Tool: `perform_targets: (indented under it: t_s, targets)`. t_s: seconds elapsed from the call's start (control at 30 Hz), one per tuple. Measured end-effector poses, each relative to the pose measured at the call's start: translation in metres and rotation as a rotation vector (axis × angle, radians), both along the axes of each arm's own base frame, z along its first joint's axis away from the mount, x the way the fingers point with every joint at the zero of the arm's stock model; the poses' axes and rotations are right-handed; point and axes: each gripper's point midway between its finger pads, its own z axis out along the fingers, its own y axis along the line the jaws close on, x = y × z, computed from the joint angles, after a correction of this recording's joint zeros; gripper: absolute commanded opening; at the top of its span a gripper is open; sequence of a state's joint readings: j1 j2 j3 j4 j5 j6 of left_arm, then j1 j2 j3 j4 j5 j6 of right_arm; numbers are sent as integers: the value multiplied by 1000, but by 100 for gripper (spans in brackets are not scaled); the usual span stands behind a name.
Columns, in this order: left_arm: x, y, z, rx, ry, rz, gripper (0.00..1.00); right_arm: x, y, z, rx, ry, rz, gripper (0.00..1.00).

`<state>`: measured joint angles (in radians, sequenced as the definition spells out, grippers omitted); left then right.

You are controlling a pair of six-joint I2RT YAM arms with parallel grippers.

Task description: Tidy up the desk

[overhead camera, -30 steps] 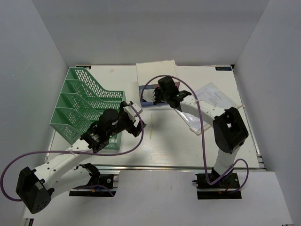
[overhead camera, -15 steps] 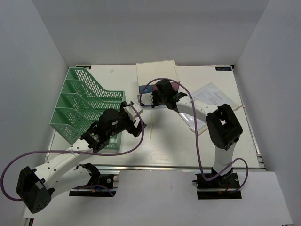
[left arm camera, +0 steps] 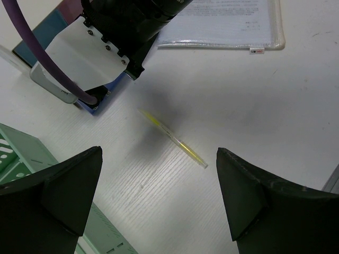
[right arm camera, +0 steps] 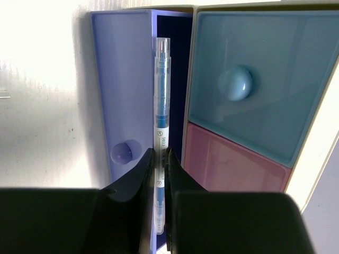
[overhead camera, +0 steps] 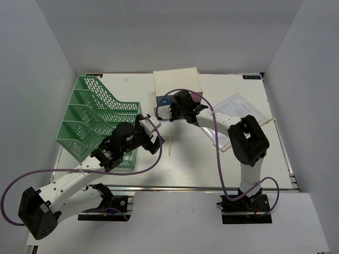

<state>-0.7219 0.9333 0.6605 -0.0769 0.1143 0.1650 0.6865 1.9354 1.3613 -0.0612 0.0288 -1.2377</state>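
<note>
Pen [right arm camera: 161, 90] pinched in right gripper [right arm camera: 159, 157], long axis up-frame, lined up with open purple drawer [right arm camera: 123, 79] ahead.

Matt off-white desk [left arm camera: 254, 106] with faint wood-grain texture; bare metal rail [overhead camera: 185, 188] at the front edge. Matt green plastic mesh file rack [overhead camera: 90, 114]. Glossy translucent plastic blue drawer [right arm camera: 254, 79], pink drawer [right arm camera: 233, 164] and purple drawer [right arm camera: 119, 106], with smooth knobs. Clear plastic blue pen [right arm camera: 160, 106] with printed label. Translucent plastic yellow pen [left arm camera: 172, 138]. Glossy clear plastic document sleeve [left arm camera: 222, 21] over printed paper.
</note>
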Motion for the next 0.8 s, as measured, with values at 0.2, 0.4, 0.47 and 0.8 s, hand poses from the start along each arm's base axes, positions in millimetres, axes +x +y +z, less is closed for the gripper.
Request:
perform_targets:
  t_s: [0.2, 0.4, 0.47, 0.8]
  targets:
    - [0, 0, 0, 0, 0, -1, 98, 2, 1, 3, 7, -12, -3, 3]
    - [0, 0, 0, 1, -1, -2, 98, 7, 0, 7, 16, -34, -16, 3]
    - [0, 0, 0, 1, -2, -2, 98, 8, -1, 7, 15, -36, -21, 4]
    - [0, 0, 0, 1, -2, -3, 98, 12, -4, 11, 16, -55, -43, 25]
